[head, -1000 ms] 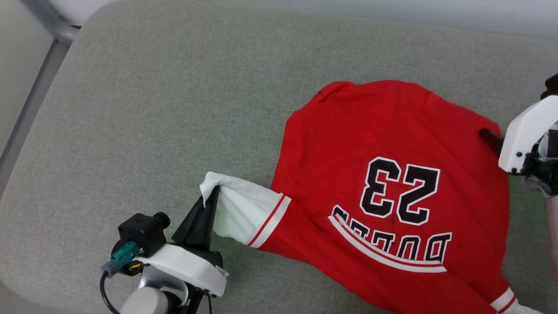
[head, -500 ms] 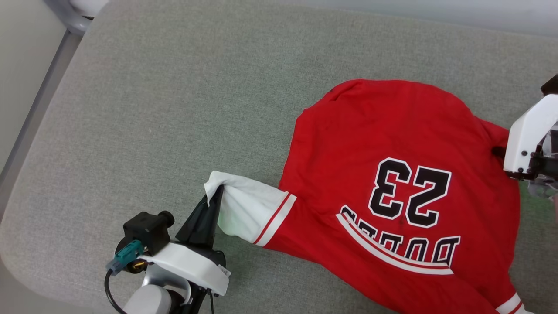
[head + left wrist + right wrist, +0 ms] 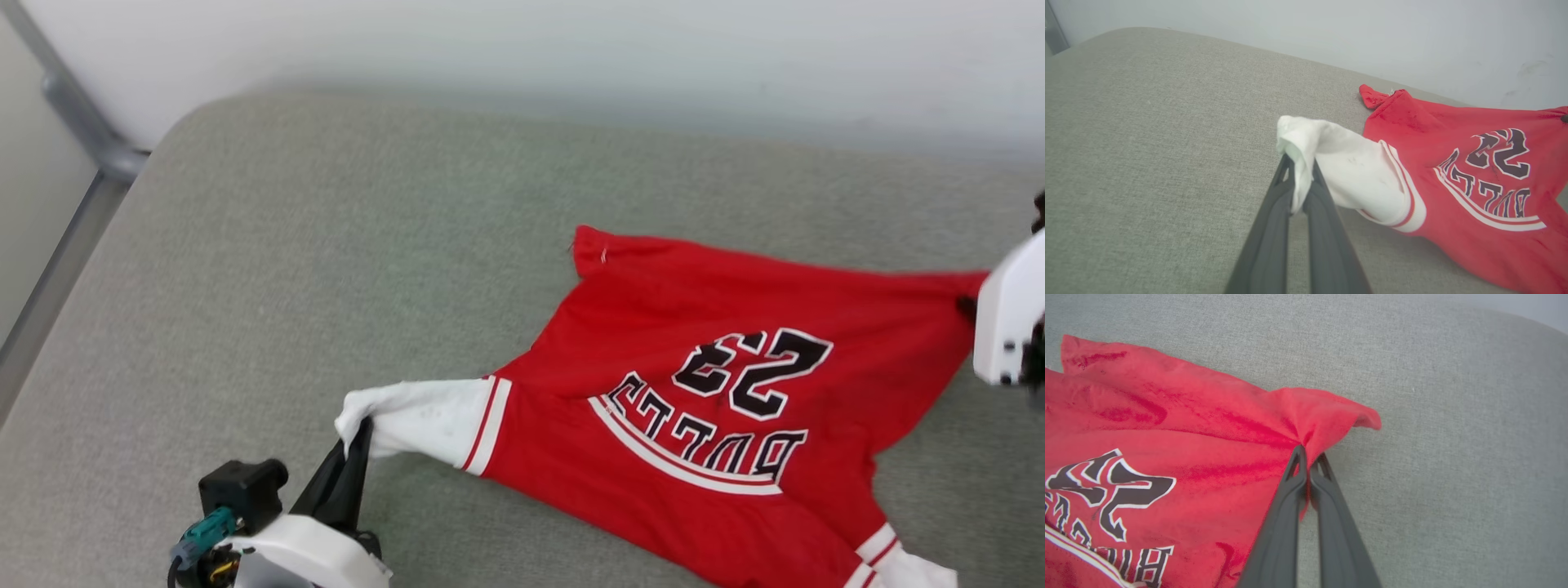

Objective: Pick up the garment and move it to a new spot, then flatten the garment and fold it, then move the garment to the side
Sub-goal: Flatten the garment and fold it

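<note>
The garment is a red jersey with black-and-white lettering and the number 23, stretched over a grey cushion. My left gripper is shut on the tip of its white sleeve, pinched between the dark fingers in the left wrist view. At the right edge, my right gripper is shut on a red corner of the garment, which bunches into folds at the fingertips. The cloth between both grips is raised and pulled taut. A second white sleeve trails at the bottom right.
The grey cushion spreads wide to the left and behind the garment. A pale wall runs along the back. A grey metal post stands at the far left corner.
My right gripper has shut on the garment's red corner. Both grippers now pull the cloth taut and raised, so it looks narrower. The head camera has tilted up, showing the wall.
</note>
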Tool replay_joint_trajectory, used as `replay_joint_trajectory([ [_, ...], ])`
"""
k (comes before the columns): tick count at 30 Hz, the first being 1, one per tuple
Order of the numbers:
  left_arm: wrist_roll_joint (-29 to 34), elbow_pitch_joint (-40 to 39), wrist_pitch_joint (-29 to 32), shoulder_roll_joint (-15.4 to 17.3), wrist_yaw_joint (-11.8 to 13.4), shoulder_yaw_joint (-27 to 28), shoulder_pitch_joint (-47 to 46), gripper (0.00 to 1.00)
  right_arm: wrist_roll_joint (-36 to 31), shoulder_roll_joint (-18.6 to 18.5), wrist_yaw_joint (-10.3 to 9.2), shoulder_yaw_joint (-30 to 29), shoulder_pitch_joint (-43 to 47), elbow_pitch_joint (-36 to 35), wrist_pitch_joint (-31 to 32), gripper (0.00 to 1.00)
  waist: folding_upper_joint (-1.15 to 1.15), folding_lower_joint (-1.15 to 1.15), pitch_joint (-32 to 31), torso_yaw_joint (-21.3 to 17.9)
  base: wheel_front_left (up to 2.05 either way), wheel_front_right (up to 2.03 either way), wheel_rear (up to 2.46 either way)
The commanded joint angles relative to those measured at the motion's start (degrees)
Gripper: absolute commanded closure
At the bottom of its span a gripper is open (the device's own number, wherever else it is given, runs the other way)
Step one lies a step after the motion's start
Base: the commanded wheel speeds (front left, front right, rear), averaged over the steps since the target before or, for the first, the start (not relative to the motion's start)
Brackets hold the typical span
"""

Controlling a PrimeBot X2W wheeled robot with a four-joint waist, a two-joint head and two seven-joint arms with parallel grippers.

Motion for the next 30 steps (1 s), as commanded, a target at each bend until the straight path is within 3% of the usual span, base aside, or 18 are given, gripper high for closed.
replay_joint_trajectory([
  [1, -0.4, -0.4, 0.6, 0.7, 0.7, 0.4, 1.7, 1.0, 0.2, -0.8, -0.06, -0.4, 4.4, -3.2, 0.6, 1.0, 0.0, 0.0, -3.3, -2.9, 0.0, 0.0, 0.0],
  [6, -1.1, -1.3, 1.9, 2.0, 2.1, 1.4, 4.6, 1.0, 0.1, 0.3, -0.06, -4.2, 17.3, -13.9, 2.6, 1.0, 0.0, 0.0, -5.4, -5.9, 0.0, 0.0, 0.0],
  [11, -1.9, -1.5, 2.7, 2.8, 3.0, 2.3, 6.5, 1.0, -0.6, 4.6, -0.05, -8.3, 32.4, -22.6, 4.2, 1.0, 0.0, 0.0, -6.6, -8.3, 0.0, 0.0, 0.0],
  [21, -2.3, -3.6, 4.7, 3.8, 4.9, 2.4, 9.4, 1.0, -1.3, 15.6, -0.05, -8.4, 51.3, -25.4, 3.0, 1.0, 0.0, 0.0, -8.3, -11.8, 0.0, 0.0, 0.0],
  [22, -2.2, -3.8, 4.8, 4.0, 5.1, 2.4, 9.3, 1.0, -1.4, 16.4, -0.05, -9.0, 51.8, -25.5, 1.3, 0.71, 0.0, 0.0, -8.4, -12.0, 0.0, 0.0, 0.0],
  [24, -2.1, -4.2, 5.1, 4.0, 5.3, 2.3, 9.5, 1.0, -1.9, 17.7, -0.05, -9.9, 52.6, -25.4, -2.1, 0.0, 0.0, 0.0, -8.6, -12.2, 0.0, 0.0, 0.0],
  [30, -2.5, -5.1, 5.8, 4.0, 5.4, 2.0, 9.4, 1.0, -0.9, 19.3, -0.05, -11.9, 52.3, -25.4, -14.6, 0.0, 0.0, 0.0, -8.9, -12.0, 0.0, 0.0, 0.0],
])
